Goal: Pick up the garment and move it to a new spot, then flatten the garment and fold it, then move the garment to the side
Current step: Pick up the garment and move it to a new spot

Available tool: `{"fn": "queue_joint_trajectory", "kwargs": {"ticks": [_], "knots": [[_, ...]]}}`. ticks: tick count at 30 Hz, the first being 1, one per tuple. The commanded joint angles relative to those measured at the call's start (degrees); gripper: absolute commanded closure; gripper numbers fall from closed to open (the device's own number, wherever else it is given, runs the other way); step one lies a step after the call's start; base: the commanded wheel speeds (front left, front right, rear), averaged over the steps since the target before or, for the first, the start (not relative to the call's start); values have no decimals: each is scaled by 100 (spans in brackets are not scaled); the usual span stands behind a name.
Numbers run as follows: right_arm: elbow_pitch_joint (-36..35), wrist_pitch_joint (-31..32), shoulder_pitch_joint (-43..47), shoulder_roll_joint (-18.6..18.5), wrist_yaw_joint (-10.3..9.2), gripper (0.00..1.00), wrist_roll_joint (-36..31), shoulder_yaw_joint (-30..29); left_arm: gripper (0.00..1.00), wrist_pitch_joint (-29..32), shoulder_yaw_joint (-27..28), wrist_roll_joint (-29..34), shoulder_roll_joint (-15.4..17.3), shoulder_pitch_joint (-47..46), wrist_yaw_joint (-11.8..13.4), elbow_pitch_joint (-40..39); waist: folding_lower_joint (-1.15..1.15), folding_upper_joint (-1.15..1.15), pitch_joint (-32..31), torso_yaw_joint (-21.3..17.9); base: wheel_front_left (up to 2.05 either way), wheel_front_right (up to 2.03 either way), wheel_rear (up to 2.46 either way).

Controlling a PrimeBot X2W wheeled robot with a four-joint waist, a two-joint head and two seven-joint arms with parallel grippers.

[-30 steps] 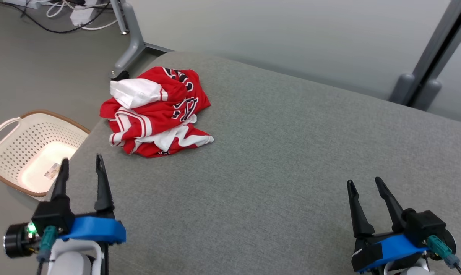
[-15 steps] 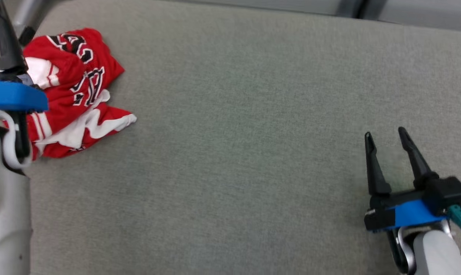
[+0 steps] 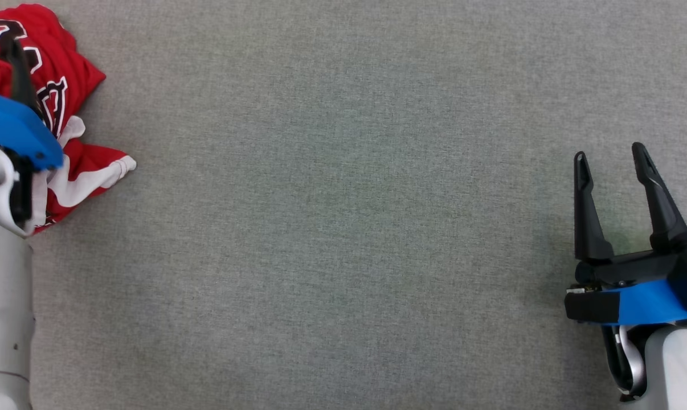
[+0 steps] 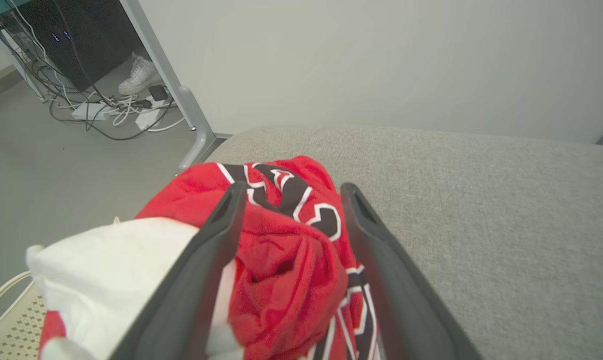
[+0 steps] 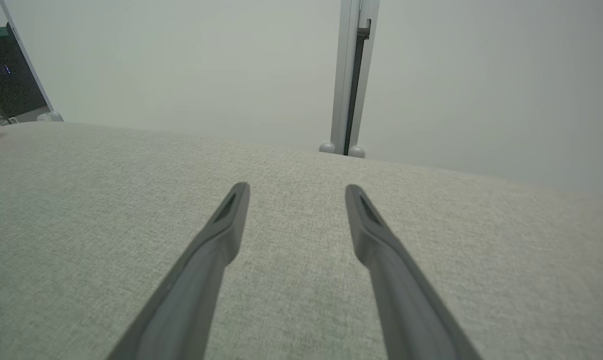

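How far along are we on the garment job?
Done: nothing yet; the red and white garment lies crumpled near the edge of the grey surface. In hand: the left gripper is open, straddling a red bunch, not closed on it. The right gripper is open over bare surface. Left: lift, move, flatten, fold, set aside.

Grey fabric-covered table (image 3: pixel 343 228). Beyond its far left corner: metal leg (image 4: pixel 200 132), tangled cables (image 4: pixel 106 107), white shoe (image 4: pixel 139 75). Perforated basket (image 4: pixel 11 334) below its left edge.
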Motion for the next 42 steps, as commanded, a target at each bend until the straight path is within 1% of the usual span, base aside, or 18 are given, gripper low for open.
{"fn": "queue_joint_trajectory", "kwargs": {"ticks": [1, 8, 10, 11, 12, 13, 18, 22, 25, 28, 33, 37, 42], "knots": [[-48, 11, 21, -26, 3, 0, -9, -34, 0, 129, -33, -42, -28, 27, -30, 209, -1, 0, 3, 26, 0, 0, 0], [3, 41, -13, -26, 3, 0, 25, 41, 0, 593, -130, -218, -183, 133, -132, 948, -1, 0, -20, 138, 0, 0, 0], [39, 37, -37, -27, 3, 0, 43, 81, 0, 606, -134, -297, -214, 146, -185, 1096, -1, 0, -54, 134, 0, 0, 0], [56, 34, -42, -26, 3, 0, 47, 109, 6, 590, -146, -311, -209, 161, -187, 1158, -1, 0, -81, 122, 0, 0, 0], [80, 30, -44, -27, 3, 0, 62, 136, 56, 537, -160, -328, -208, 166, -199, 1208, -1, 0, -114, 109, 0, 0, 0], [106, 28, -40, -26, 3, 0, 86, 161, 100, 447, -163, -345, -204, 158, -216, 1230, -1, 0, -149, 91, 0, 0, 0], [249, -49, 56, -26, 3, 0, 199, 175, 100, -138, -228, -276, -83, -58, -238, 1149, -1, 0, -419, -12, 0, 0, 0], [434, -145, 107, -26, 3, 0, 319, 209, 100, -686, -311, -170, -6, -221, -229, 933, -1, 0, -741, -129, 0, 0, 0], [591, -211, 175, -26, 3, 0, 448, 248, 100, -968, -366, -127, 113, -398, -232, 687, -1, 0, -995, -247, 0, 0, 0], [752, -272, 239, -25, 3, 0, 574, 270, 100, -1112, -488, -68, 74, -598, -267, 329, -1, 0, -1238, -376, 0, 0, 0], [947, -345, 336, -25, 3, 0, 747, 335, 100, -1099, -753, 1, -54, -908, -289, -545, -1, 0, -1550, -685, 0, 0, 0], [1046, -381, 353, -26, 3, 0, 891, 373, 100, -843, -979, -27, -229, -1114, -302, -1353, -1, 0, -1668, -1026, 0, 0, 0], [1087, -389, 281, -25, 3, 0, 1024, 398, 100, -433, -1285, -75, -479, -1280, -306, -2254, -1, 0, -1619, -1525, 0, 0, 0]]}}
